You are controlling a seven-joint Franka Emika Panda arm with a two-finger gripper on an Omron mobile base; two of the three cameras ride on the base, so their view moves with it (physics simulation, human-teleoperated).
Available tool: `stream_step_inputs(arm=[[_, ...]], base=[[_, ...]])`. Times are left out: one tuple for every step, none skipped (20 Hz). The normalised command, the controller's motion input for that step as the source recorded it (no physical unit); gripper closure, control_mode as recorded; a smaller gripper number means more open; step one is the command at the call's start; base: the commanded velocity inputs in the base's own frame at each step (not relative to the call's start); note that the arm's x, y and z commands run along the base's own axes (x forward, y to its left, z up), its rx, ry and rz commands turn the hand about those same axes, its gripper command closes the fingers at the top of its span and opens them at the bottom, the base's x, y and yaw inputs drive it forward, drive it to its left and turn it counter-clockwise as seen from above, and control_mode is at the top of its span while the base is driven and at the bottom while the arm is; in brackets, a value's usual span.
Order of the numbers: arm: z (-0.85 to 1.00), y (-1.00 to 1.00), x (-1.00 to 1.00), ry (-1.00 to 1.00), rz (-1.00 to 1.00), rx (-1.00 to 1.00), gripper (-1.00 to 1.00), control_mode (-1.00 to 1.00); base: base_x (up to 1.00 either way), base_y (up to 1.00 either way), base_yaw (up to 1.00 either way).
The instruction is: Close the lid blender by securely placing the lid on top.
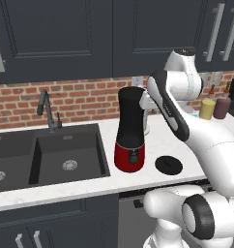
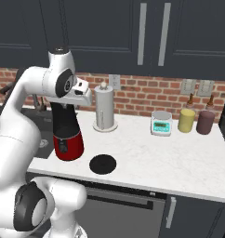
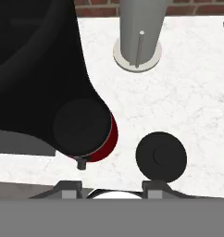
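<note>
My hand (image 3: pixel 112 187) hangs high over the counter (image 3: pixel 197 83), fingers spread open and holding nothing. Nearest below it, the lid (image 3: pixel 160 156) lies flat on the counter, knob up, just by my right fingertip (image 3: pixel 156 186) in the hand view. Beside the lid stands the blender (image 3: pixel 63 106), its jar uncovered. Farther back stands a grey paper-towel holder (image 3: pixel 138 34).
</note>
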Motion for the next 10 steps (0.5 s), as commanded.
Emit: stream_step_inputs(arm=[[0.00, 0.00, -0.23, 0.00, 0.00, 0.00, -1.00, -1.00], [-0.08, 0.00, -0.25, 0.00, 0.00, 0.00, -1.00, -1.00], [0.00, 0.00, -0.60, -0.10, 0.00, 0.00, -1.00, -1.00], [0.00, 0.00, -0.60, -0.11, 0.00, 0.00, -1.00, -1.00], [-0.15, 0.00, -0.42, 0.00, 0.00, 0.00, -1.00, -1.00], [-0.29, 0.00, -0.56, 0.00, 0.00, 0.00, -1.00, -1.00], [-0.34, 0.00, -0.66, 0.00, 0.00, 0.00, -1.00, -1.00], [-0.48, 0.00, -0.54, 0.00, 0.00, 0.00, -1.00, -1.00], [-0.44, -0.09, -0.49, 0.01, -0.04, 0.00, -1.00, -1.00], [-0.41, -0.30, -0.44, 0.05, -0.02, 0.00, -1.00, -1.00]], base=[[0.00, 0.00, 0.00], [0.00, 0.00, 0.00], [0.00, 0.00, 0.00], [0.00, 0.00, 0.00], [0.00, 0.00, 0.00], [0.00, 0.00, 0.00], [0.00, 0.00, 0.00], [0.00, 0.00, 0.00], [0.00, 0.00, 0.00], [0.00, 0.00, 0.00]])
